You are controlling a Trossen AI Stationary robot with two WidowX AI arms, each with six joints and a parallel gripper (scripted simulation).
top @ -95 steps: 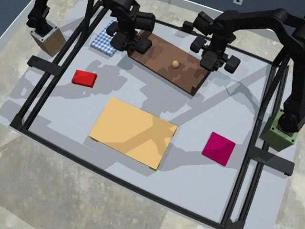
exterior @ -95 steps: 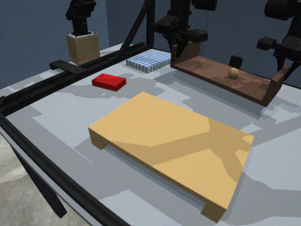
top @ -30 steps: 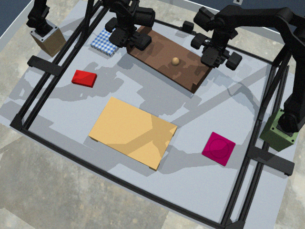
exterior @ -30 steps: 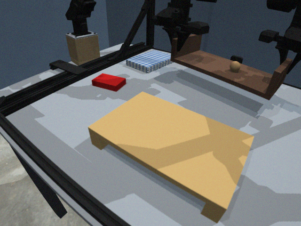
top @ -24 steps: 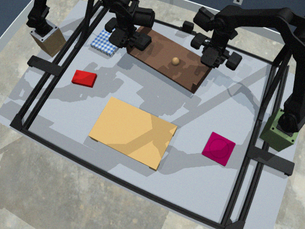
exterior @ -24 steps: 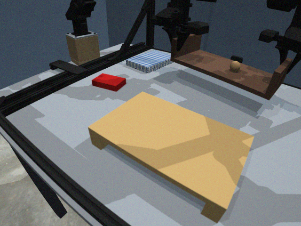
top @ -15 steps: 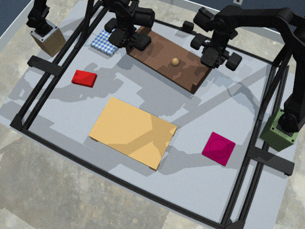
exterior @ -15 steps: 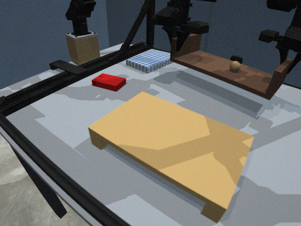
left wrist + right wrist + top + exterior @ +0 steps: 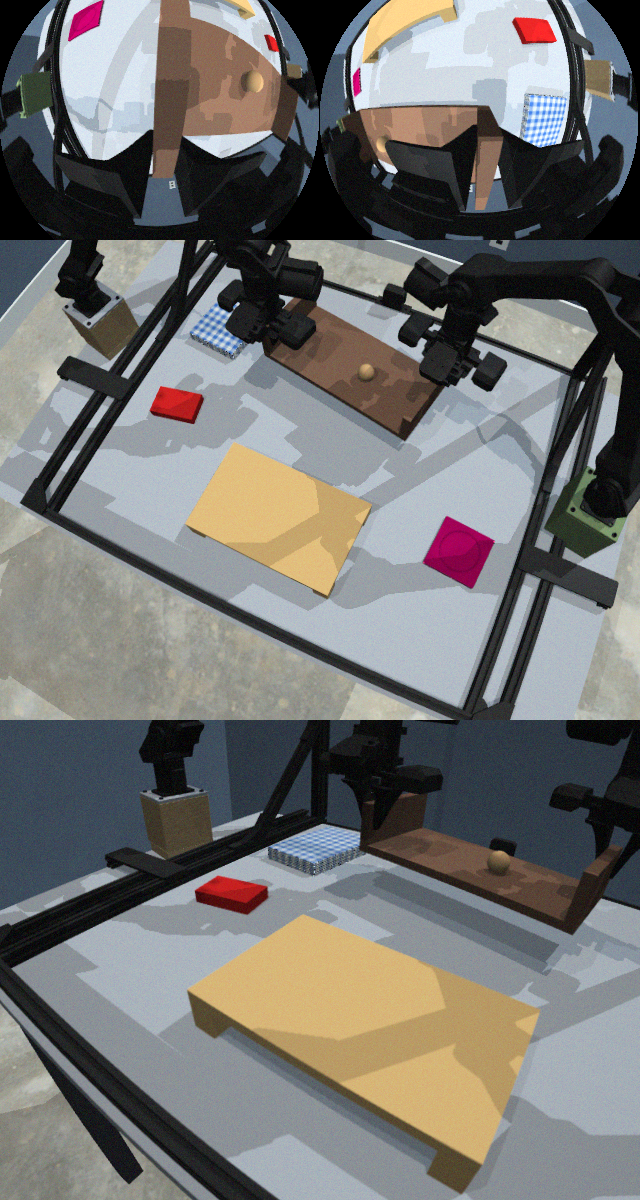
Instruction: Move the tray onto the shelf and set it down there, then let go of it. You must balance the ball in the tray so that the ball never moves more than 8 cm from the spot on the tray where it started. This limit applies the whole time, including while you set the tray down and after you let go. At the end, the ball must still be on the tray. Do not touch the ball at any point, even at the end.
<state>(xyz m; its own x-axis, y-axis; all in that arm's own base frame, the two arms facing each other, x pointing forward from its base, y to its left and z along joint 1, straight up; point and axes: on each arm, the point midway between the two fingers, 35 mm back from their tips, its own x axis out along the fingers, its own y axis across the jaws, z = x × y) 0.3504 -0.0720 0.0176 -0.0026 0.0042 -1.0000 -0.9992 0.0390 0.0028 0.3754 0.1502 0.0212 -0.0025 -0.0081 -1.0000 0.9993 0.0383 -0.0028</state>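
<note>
My left gripper (image 9: 448, 361) (image 9: 611, 846) (image 9: 161, 134) and right gripper (image 9: 271, 326) (image 9: 374, 815) (image 9: 484, 129) pinched the tray (image 9: 320, 353) (image 9: 454, 859) (image 9: 215, 110) (image 9: 420, 122) above a pale, shadow-patched table (image 9: 413, 653) (image 9: 129, 968) (image 9: 125, 60) (image 9: 445, 82), blue walls (image 9: 568, 255) (image 9: 268, 771) around.

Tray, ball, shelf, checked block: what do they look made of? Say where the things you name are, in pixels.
Tray (image 9: 330, 361) (image 9: 465, 867) (image 9: 215, 107) (image 9: 420, 122): brown, matte; likely wood or painted board, no grain visible.
Ball (image 9: 366, 371) (image 9: 498, 862) (image 9: 253, 81) (image 9: 382, 145): tan, soft shading; wood or plastic, can't tell.
Shelf (image 9: 273, 503) (image 9: 330, 978) (image 9: 245, 11) (image 9: 402, 25): flat, even yellow-tan; maybe painted wood.
Checked block (image 9: 214, 330) (image 9: 315, 846) (image 9: 544, 120): blue-white gingham; perhaps folded cloth.
</note>
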